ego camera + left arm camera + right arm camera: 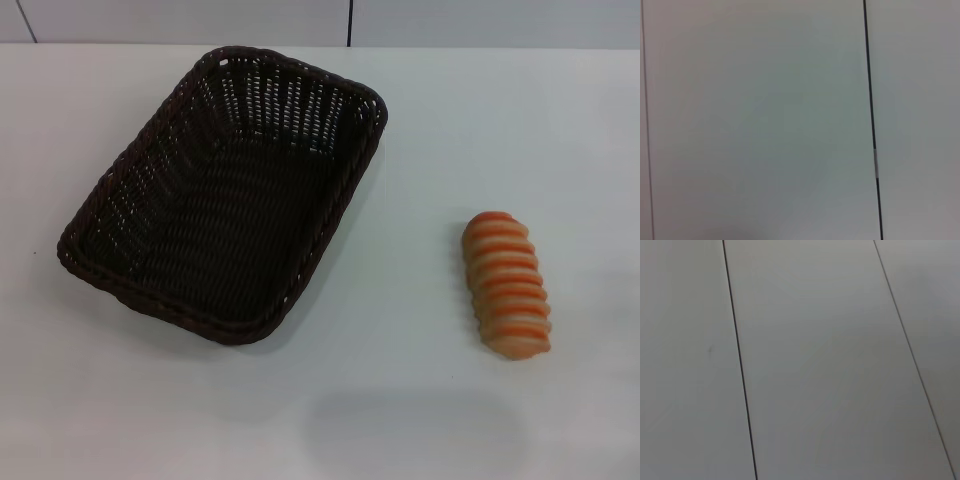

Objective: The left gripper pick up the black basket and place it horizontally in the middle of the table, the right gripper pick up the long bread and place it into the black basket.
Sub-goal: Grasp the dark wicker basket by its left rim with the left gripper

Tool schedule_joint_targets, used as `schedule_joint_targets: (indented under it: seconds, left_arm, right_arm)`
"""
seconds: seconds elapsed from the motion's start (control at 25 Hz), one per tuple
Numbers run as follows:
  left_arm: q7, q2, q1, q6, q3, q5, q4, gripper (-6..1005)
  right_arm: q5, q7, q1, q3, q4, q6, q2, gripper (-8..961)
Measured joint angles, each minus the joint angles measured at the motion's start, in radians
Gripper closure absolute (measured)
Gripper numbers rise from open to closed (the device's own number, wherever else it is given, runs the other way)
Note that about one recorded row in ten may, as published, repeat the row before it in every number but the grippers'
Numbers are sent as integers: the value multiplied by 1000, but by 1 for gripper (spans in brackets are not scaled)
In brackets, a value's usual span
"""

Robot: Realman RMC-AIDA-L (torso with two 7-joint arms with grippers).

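Head view, black basket (222,195): left-centre of the frame, empty, resting on the table (420,410), its long axis running diagonally from lower left to upper right, so not yet horizontal or centred.
Head view, long bread (506,285): right of centre, lying on the table ridged side up, well apart from the basket, its long axis running roughly top to bottom of the frame.
Head view, arms: neither the left gripper nor the right gripper appears; a faint shadow shows at lower centre of the tabletop.
Left wrist view: only a pale flat panelled surface with one dark seam at the right of the frame; no fingers visible, so how far the left jaws stand open cannot be told, and nothing is seen held.
Right wrist view: pale panels with two slanting dark seams; no fingers visible, right jaws likewise cannot be told.
Risk, basket: judged likely to swing or tip if gripped at one sloped wall off-centre, ending skewed rather than horizontal.
Risk, bread: judged likely to roll or slip from a pinch on its rounded ridges; if the basket lands too near, the right arm's approach could knock its rim.
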Motion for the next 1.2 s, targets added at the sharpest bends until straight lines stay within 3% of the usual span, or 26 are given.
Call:
schedule_joint_targets:
  seconds: [0.48,0.72,0.84,0.88,0.92,1.08,1.12,1.16,1.2]
  left_arm:
    - [21,2,3,-5,8,0,-31,194]
    - [59,21,20,-86,-1,11,-220,195]
    - [102,33,69,-293,-2,77,-448,196]
    - [116,38,84,-395,-2,96,-526,196]
    - [142,50,105,-585,-1,114,-673,197]
    - [158,59,110,-700,-1,115,-768,198]
    - [172,79,116,-885,-1,116,-901,198]
    - [172,79,116,-885,-1,116,-901,198]
    - [173,111,118,-1035,7,116,-1028,198]
  right_arm:
    - [0,0,4,-12,-1,10,-1,214]
    - [0,0,6,-27,0,24,-2,215]
    - [0,0,6,-27,4,24,-3,215]
    - [0,0,6,-27,4,24,-3,216]
    - [0,0,7,-27,5,25,-3,216]
    - [-1,0,8,-28,6,27,-3,217]
    - [-1,0,8,-28,6,27,-3,217]
    - [-1,0,8,-28,6,27,-3,217]
    - [-1,0,8,-28,6,27,-3,217]
